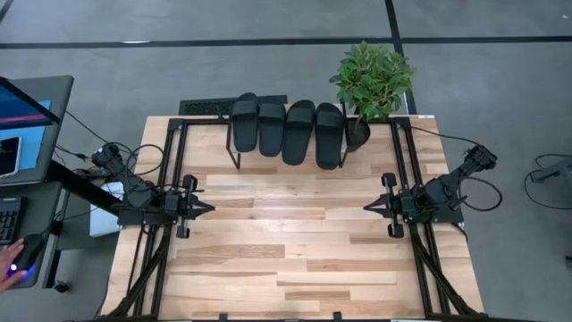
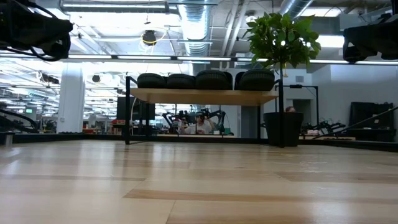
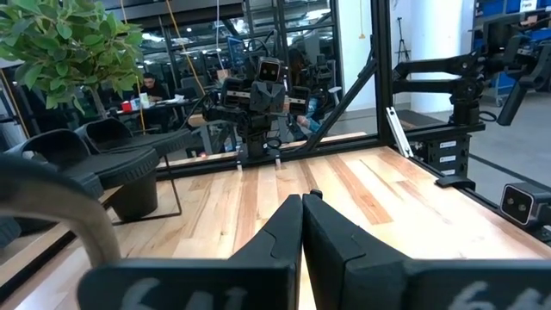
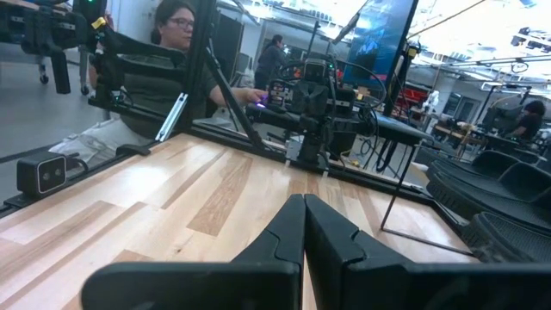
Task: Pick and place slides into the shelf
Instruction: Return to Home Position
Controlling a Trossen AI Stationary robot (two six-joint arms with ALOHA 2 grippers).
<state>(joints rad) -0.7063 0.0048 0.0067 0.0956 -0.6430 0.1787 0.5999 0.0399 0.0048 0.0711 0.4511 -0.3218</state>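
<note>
Four black slides (image 1: 286, 130) lie side by side on the shelf (image 1: 234, 148) at the table's far edge, soles down on its light-wood board; in the low view the slides (image 2: 205, 79) sit in a row atop the shelf (image 2: 202, 95). My left gripper (image 1: 207, 209) hovers at the table's left side, shut, pointing right. My right gripper (image 1: 368, 207) hovers at the right side, shut, pointing left. Both are far from the slides. The left wrist view shows the shut fingers (image 3: 303, 215) and slides (image 3: 86, 164); the right wrist view shows its fingers (image 4: 303, 215) and slides (image 4: 491, 194).
A potted plant (image 1: 371, 85) stands at the shelf's right end, its pot (image 2: 283, 127) on the table. Black frame rails (image 1: 170, 179) run along both table sides. A person (image 4: 164, 65) sits beyond the left edge by a monitor (image 1: 27, 107). Bare planks (image 1: 286, 241) lie between the arms.
</note>
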